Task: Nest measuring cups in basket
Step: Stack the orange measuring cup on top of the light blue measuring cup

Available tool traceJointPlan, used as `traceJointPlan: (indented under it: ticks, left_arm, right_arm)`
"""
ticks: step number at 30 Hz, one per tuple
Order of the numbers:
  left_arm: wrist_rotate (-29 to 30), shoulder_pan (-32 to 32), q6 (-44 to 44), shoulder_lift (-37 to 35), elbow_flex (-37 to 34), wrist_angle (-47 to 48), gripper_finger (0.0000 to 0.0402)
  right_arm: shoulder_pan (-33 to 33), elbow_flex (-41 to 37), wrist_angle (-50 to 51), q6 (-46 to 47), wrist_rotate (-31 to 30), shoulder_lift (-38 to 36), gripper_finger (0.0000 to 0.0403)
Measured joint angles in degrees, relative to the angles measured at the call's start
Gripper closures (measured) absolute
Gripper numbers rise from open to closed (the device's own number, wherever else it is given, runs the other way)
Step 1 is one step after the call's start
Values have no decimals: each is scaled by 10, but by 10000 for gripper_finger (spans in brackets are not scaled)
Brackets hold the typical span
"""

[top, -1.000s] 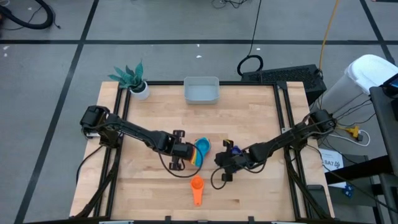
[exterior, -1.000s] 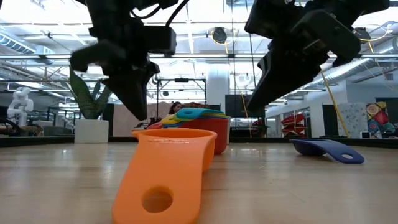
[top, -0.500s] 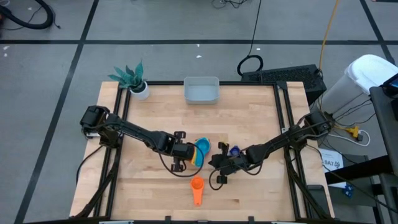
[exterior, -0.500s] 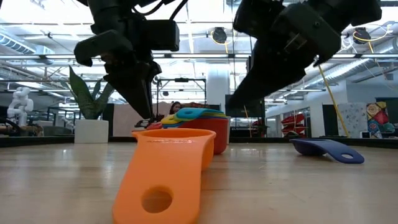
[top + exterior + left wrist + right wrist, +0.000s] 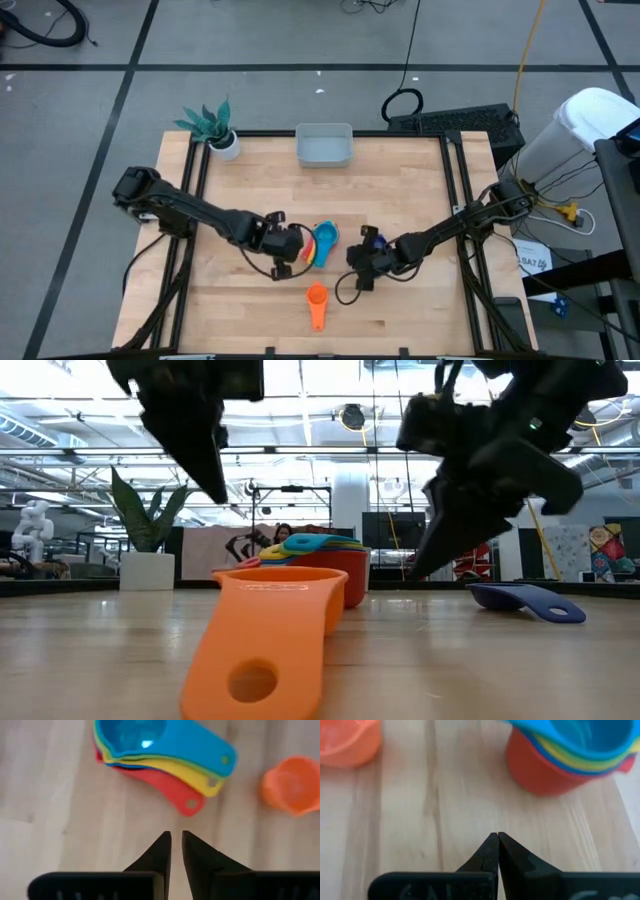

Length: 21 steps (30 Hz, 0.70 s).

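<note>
While both hands hang empty above the tabletop (image 5: 420, 190), the left hand (image 5: 291, 243), fingers pinched nearly together, sits just beside the nested stack of cups (image 5: 321, 243). In its wrist view the stack's handles fan out to the right, so the long axis runs across in front of that hand. The right hand (image 5: 352, 262), fingers clenched, lies on the stack's other side, slightly farther off. The orange cup (image 5: 317, 301) lies loose toward the front edge, nearly between the two. A dark blue cup (image 5: 375, 240) lies by the right arm. The basket (image 5: 323, 146) sits well apart at the far edge.
</note>
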State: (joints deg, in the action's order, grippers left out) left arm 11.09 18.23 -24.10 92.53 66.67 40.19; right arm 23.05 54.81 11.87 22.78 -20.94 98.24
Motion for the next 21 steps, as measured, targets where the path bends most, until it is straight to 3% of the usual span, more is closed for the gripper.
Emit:
traceJointPlan:
  ticks: [4, 11, 21]
  left_arm:
    - [0, 41, -16, -5, 3, -39, 351]
    - [19, 104, -15, 1, 30, -38, 351]
    - [39, 131, -25, 54, 32, -116, 350]
  right_arm:
    - [15, 0, 27, 8, -3, -6, 403]
    - [33, 0, 93, 34, -65, -78, 403]
    - [41, 0, 158, 51, -110, -176, 403]
